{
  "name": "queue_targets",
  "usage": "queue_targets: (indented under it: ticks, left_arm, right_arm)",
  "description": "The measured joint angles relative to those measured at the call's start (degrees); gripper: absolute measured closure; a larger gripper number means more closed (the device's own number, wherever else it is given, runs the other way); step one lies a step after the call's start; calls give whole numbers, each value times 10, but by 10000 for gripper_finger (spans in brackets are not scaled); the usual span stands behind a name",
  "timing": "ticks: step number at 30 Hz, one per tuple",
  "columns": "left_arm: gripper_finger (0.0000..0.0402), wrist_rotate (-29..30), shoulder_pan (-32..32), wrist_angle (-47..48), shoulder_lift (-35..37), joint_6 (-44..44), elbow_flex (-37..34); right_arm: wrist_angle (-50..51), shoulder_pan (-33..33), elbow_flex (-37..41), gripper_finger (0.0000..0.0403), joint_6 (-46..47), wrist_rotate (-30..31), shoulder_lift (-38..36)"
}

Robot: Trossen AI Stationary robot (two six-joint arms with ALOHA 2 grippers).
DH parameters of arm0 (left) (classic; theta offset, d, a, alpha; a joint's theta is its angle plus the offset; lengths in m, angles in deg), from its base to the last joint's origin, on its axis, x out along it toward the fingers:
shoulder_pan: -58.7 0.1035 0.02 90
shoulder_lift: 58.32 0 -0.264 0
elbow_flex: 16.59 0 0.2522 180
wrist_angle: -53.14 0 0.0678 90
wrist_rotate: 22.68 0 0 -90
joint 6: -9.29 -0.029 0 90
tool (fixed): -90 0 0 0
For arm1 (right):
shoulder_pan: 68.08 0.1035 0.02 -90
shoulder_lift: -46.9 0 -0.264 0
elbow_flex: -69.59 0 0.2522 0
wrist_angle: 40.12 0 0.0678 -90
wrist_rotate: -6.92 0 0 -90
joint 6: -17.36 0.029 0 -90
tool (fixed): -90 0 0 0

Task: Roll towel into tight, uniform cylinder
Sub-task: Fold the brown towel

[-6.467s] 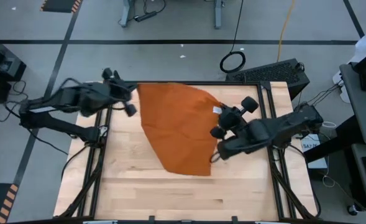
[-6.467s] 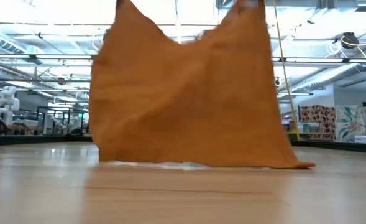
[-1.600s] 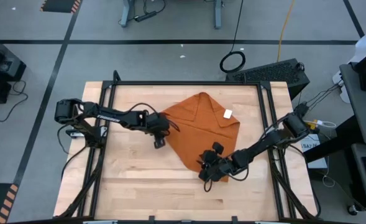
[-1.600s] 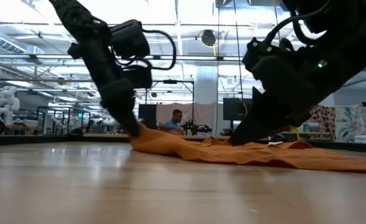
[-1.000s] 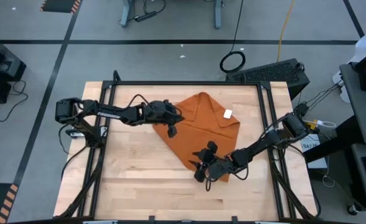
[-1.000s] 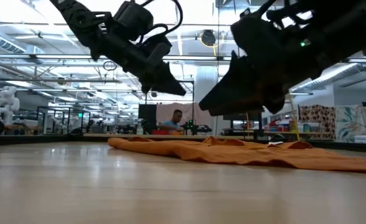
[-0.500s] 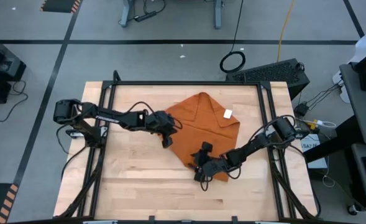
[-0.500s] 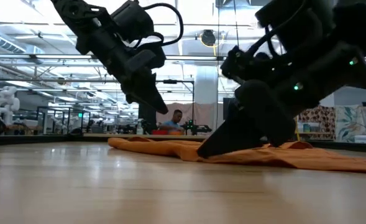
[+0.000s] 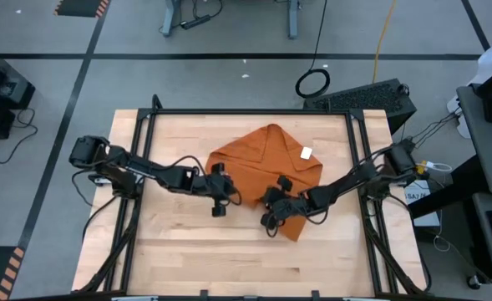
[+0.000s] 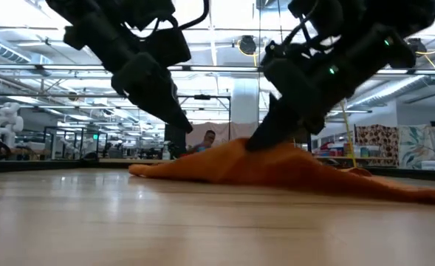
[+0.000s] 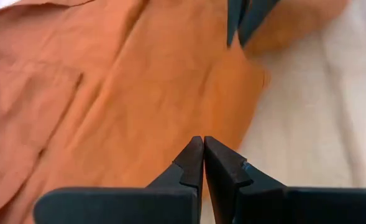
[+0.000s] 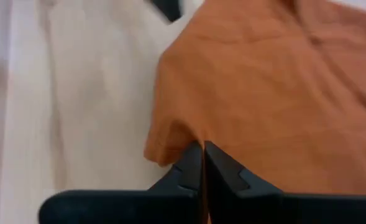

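Towel (image 9: 271, 163) edge pinched by low right pincer (image 9: 268, 219), arm outstretched

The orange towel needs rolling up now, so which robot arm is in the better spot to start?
Probably the right: its tool is shut on the towel at its near edge, lifting a hump. The left tool is shut empty beside that edge.

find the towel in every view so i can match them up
High view: towel at table centre, between the two arms.
Low view: towel a low mound right of middle, peaked under the right gripper.
Left wrist view: towel fills most of the picture.
Right wrist view: towel fills the right side.
Shared landmark: the corner pinched by the right gripper.
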Motion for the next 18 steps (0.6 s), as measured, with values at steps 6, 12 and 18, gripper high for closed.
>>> queue_targets:
  ticks: [6, 12, 18]
  left_arm:
    - [380, 24, -32, -7, -4, 9, 0]
    - [380, 105, -46, -1, -28, 18, -3]
    - [365, 183, -36, 0, -60, 19, -9]
  right_arm:
    - [118, -38, 0, 401, 27, 22, -57]
    - [163, -71, 0, 399, 28, 21, -56]
    - [221, -92, 0, 399, 42, 22, -54]
